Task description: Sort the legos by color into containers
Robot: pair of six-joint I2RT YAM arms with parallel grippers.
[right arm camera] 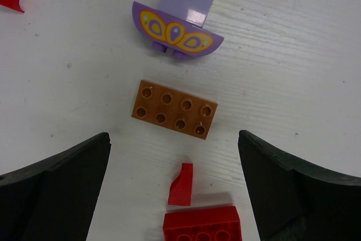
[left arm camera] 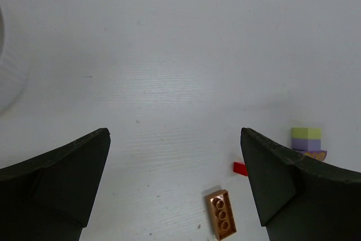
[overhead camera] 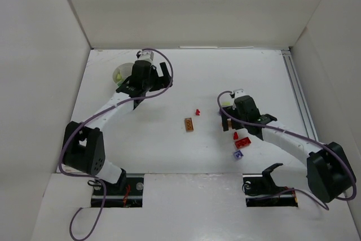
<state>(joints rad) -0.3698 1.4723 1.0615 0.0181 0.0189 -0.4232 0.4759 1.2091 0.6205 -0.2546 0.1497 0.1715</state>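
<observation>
Several legos [right arm camera: 176,32] on the bench [right arm camera: 293,55], likely light, hard and slick.
Left fingers [left arm camera: 51,184] and right fingers [right arm camera: 51,190] gape wide, empty; best pinch the brown brick [right arm camera: 175,109] across its long sides.

Left gripper [left arm camera: 175,132] spread wide, right gripper [right arm camera: 173,134] likewise — both arms reaching forward

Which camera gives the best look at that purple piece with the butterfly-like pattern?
The right wrist view: the purple piece lies whole and large there, its pattern clear. The left wrist view shows it only as a small, far-off sliver, partly cut off. From above, the right arm hides nearly all of it.
</observation>
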